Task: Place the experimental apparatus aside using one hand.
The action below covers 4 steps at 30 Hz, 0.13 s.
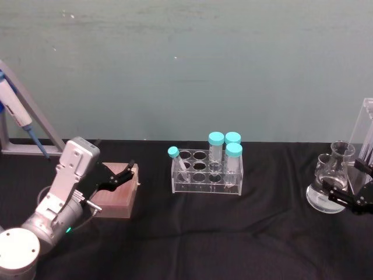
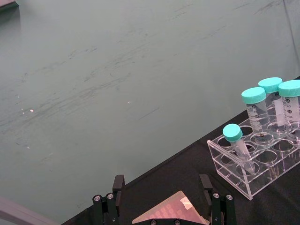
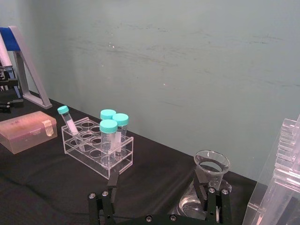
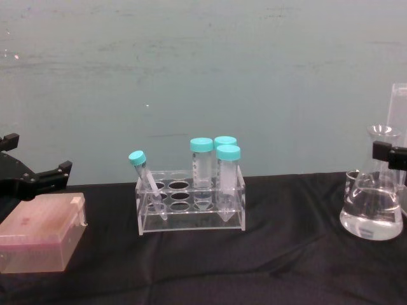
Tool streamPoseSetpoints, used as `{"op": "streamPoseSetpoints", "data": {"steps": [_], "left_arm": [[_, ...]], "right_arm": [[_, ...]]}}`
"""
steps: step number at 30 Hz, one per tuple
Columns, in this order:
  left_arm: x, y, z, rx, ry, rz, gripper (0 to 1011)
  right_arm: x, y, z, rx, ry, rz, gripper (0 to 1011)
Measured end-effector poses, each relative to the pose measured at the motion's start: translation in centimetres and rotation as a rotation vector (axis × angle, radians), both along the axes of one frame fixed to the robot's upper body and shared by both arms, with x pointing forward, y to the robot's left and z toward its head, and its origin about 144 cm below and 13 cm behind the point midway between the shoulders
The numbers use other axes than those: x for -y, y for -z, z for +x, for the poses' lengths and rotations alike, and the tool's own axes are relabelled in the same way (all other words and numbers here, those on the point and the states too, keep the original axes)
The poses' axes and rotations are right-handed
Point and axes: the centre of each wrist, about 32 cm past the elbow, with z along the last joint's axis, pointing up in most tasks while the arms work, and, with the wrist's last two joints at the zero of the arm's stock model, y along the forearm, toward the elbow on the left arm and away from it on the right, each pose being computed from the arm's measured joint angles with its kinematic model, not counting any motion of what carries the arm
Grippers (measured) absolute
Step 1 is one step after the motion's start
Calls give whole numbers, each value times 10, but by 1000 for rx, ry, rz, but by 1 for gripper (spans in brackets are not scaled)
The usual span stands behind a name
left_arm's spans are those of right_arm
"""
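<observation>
Right pincer (image 1: 351, 199) stands open near the conical flask (image 1: 333, 182) on the tabletop (image 1: 233, 233); left pincer (image 1: 119, 177) hangs open over a pink box (image 1: 116, 201).

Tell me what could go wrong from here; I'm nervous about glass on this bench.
The right end effector sits open near the conical flask, which holds clear liquid: an off-centre grip could tip or spill it. The tall acrylic stand is right beside the flask, so moving the flask could knock it. The left end effector hovers over the pink box.

Scuffed teal wall (image 1: 186, 64) behind black-draped table (image 1: 192, 233).
</observation>
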Motion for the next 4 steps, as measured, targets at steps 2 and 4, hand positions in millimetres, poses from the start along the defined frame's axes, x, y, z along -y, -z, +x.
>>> {"op": "streamPoseSetpoints", "data": {"steps": [2,4], "left_arm": [[0,0,0,0,0,0,1000],[0,0,0,0,0,0,1000]], "right_arm": [[0,0,0,0,0,0,1000],[0,0,0,1,0,0,1000]]}}
